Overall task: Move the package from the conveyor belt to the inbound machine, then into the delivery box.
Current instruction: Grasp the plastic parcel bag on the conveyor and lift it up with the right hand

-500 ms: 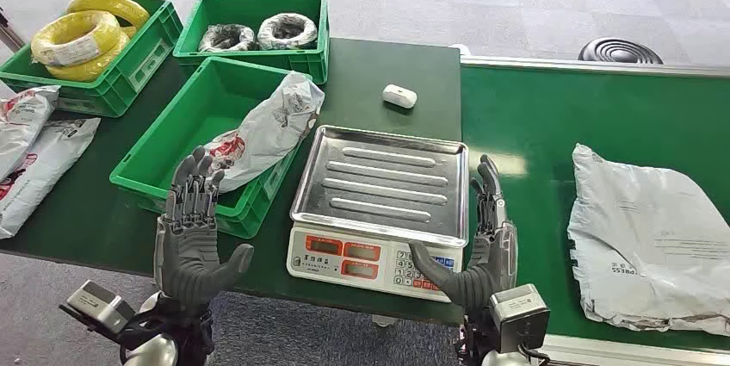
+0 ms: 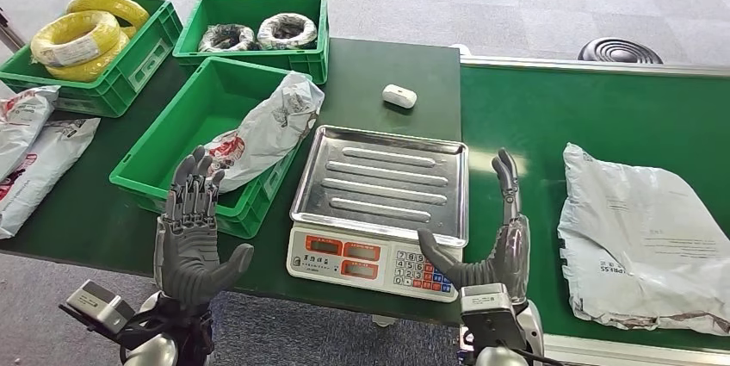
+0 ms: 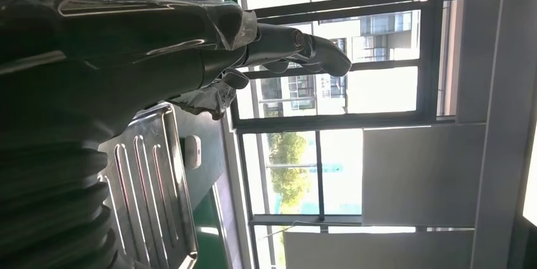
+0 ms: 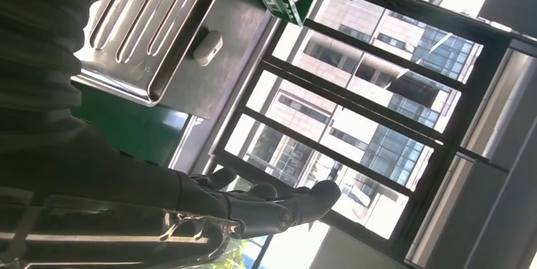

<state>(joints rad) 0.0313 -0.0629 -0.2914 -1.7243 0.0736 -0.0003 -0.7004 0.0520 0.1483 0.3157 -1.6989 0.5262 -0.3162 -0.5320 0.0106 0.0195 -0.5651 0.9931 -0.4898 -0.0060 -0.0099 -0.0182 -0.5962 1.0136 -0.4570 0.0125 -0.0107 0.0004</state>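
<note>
Fingers (image 2: 506, 178) spread, pkg (image 2: 641, 237) just beside

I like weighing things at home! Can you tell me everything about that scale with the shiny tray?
The scale sits flat on the dark green table, between the green crate and the conveyor belt. Its top is a shiny metal tray with raised ribs and a turned-up rim, and nothing lies on it. Its white front slopes toward the robot and carries red display windows and a keypad of small buttons. The right hand hovers by its front right corner; whether they touch is unclear.
</note>
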